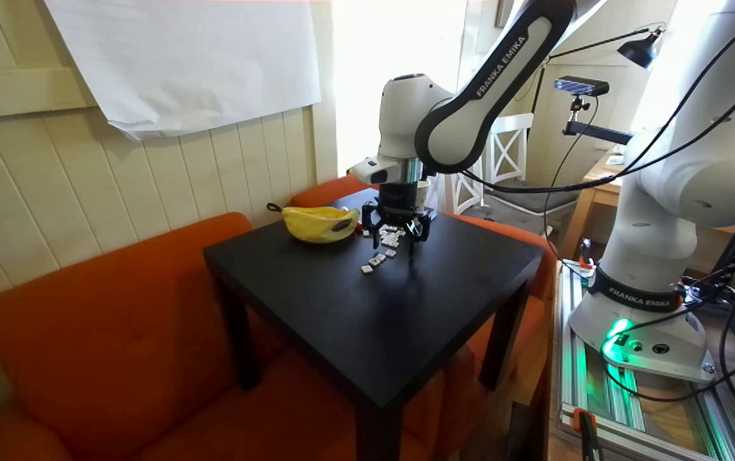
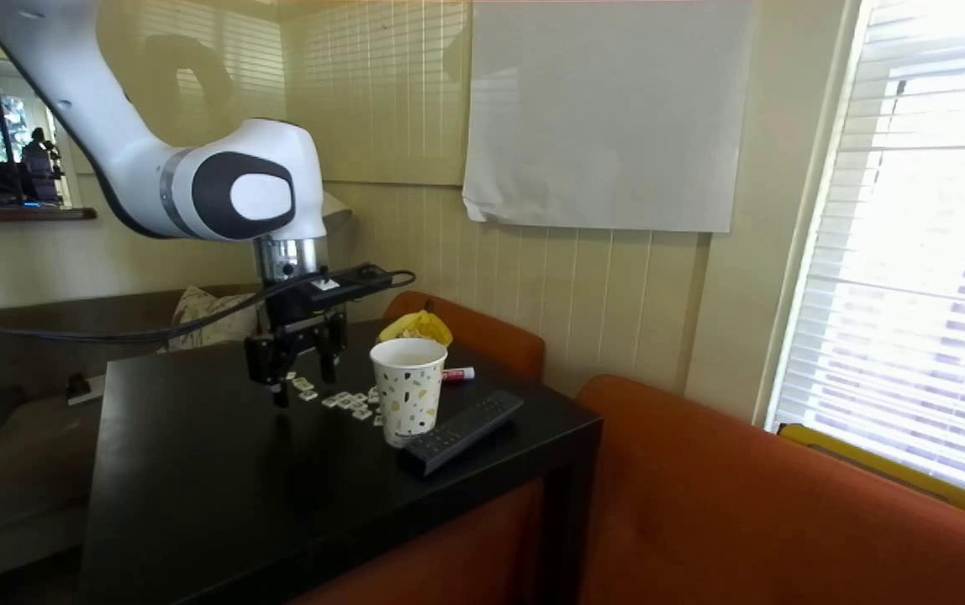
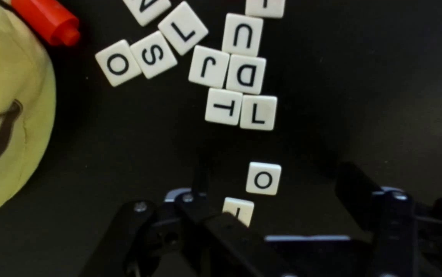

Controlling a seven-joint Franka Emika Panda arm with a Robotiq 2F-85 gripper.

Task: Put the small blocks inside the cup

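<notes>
The small blocks are flat white letter tiles on the black table [image 1: 367, 333]. Several lie in a cluster [image 3: 246, 74] at the top of the wrist view. A tile marked O [image 3: 263, 178] lies apart, between my fingers in that view. Another tile [image 3: 240, 207] is partly hidden by the left finger. The blocks show in both exterior views [image 1: 390, 239] [image 2: 356, 403]. The speckled white cup [image 2: 408, 395] stands upright beside the cluster; its bottom inside is hidden. In an exterior view the cup [image 1: 422, 192] is mostly behind my gripper [image 1: 394, 246]. My gripper [image 3: 275, 177] is open and empty above the tiles.
A yellow banana-shaped pouch [image 1: 317, 225] lies beside the tiles, at the left of the wrist view [image 3: 9, 115]. A red-capped stick [image 3: 47, 19] is near it. A black remote [image 2: 466, 430] lies against the cup's base. Orange seats [image 1: 118, 307] border the table.
</notes>
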